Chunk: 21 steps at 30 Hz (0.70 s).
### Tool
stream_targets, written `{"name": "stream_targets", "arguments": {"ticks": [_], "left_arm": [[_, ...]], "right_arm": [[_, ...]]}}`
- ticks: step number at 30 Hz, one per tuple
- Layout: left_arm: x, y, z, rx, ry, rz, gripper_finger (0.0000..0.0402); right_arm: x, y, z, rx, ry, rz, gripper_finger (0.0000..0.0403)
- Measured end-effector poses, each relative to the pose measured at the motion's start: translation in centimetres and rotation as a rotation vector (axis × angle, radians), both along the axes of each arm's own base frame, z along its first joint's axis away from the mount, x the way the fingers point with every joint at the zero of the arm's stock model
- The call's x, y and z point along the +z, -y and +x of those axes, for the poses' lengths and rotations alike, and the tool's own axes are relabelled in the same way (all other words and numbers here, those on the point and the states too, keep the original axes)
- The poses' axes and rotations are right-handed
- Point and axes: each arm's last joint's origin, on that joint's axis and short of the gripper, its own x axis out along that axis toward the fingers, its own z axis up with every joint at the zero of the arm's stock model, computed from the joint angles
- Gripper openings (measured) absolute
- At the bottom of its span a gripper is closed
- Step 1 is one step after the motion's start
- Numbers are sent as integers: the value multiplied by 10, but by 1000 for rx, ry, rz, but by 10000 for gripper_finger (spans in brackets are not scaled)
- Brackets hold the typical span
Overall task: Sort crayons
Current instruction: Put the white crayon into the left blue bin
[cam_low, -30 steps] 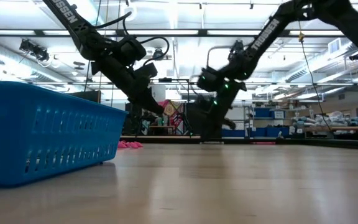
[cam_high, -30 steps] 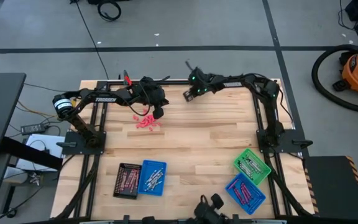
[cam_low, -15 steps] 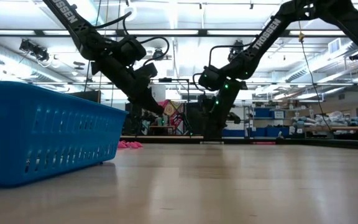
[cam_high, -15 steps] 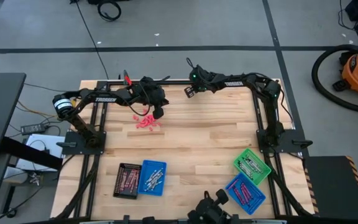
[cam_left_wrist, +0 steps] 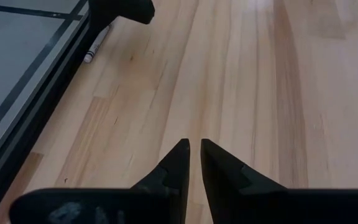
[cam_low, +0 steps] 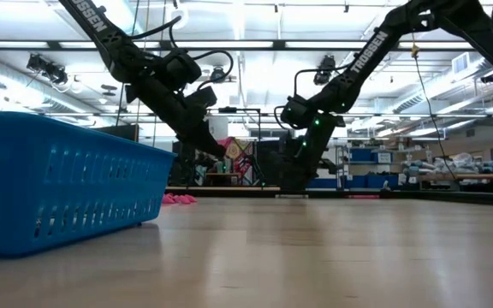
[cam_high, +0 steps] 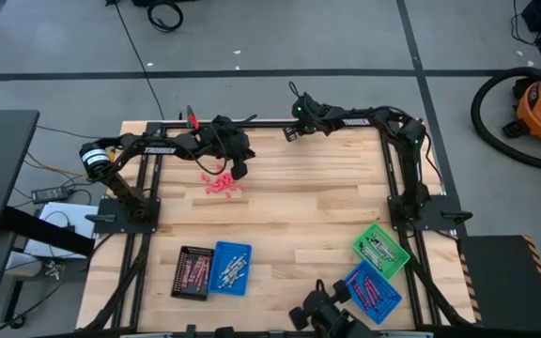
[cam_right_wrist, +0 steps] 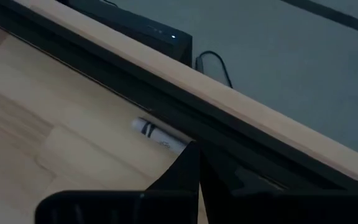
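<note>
A pile of red-pink crayons (cam_high: 222, 185) lies on the wooden table, toward its far left. My left gripper (cam_high: 239, 172) hangs just right of the pile, its fingers (cam_left_wrist: 180, 155) together with nothing between them. A single silver-grey crayon (cam_right_wrist: 157, 135) lies against the dark rail at the table's far edge (cam_right_wrist: 166, 99); the left wrist view shows this crayon (cam_left_wrist: 97, 43) too. My right gripper (cam_high: 287, 133) is shut, and its tips (cam_right_wrist: 191, 157) are over one end of that crayon. My right gripper comes slanting down from the right along the far rail, and its shut fingertips cover the near end of the silver-grey crayon (cam_right_wrist: 178, 145). Whether they touch it, I cannot tell. The crayon lies flat on the table along the rail.
A black tray (cam_high: 193, 270) and a blue tray (cam_high: 230, 268) with crayons stand near the front left. A green tray (cam_high: 380, 249) and another blue tray (cam_high: 371, 289) stand at the front right. Bare wood lies in the middle. A raised frame (cam_high: 252, 122) borders the table.
My right gripper has moved toward the table's far edge and a little to the right, turning as it went, and has stayed shut. My left gripper has kept still.
</note>
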Motion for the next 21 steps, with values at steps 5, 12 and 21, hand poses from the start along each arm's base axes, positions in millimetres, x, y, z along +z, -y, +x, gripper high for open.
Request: {"name": "stream_targets", "arguments": {"ticks": [5, 12, 21], "left_arm": [[0, 0, 0, 0, 0, 0, 47], [0, 0, 0, 0, 0, 0, 47], [0, 0, 0, 6, -1, -10, 47]], "right_arm": [[-1, 3, -3, -8, 2, 13, 8], [-2, 1, -6, 24, 1, 77, 6], [23, -41, 17, 167, 5, 82, 10]]}}
